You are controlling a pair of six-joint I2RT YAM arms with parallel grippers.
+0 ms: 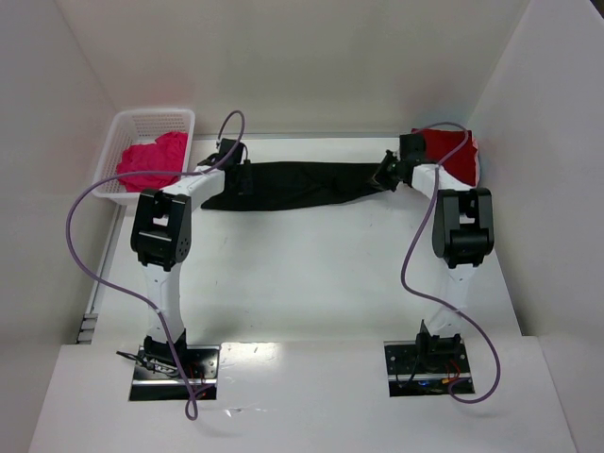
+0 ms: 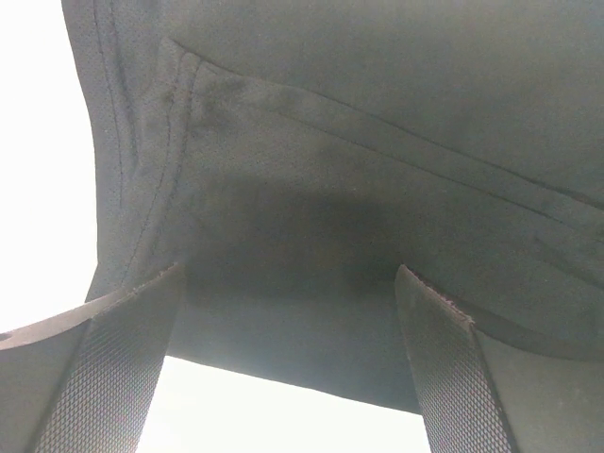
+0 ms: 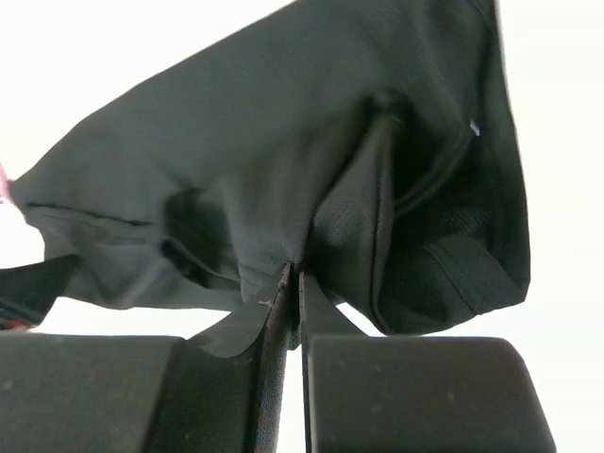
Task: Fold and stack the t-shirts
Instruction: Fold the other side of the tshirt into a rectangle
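While the right end effector (image 3: 293,283) pinches the black t-shirt (image 1: 293,184), stretched on the table just right of the basket (image 1: 151,113), the left end effector (image 2: 290,272) gapes wide at its end nearest the basket. It should probably close firmly on cloth before lifting.

I found nothing to read in any view: no lettering, label or number showed on the black t-shirt (image 1: 293,184) across the middle of the frame, nor on the white basket (image 1: 156,115) at upper left.
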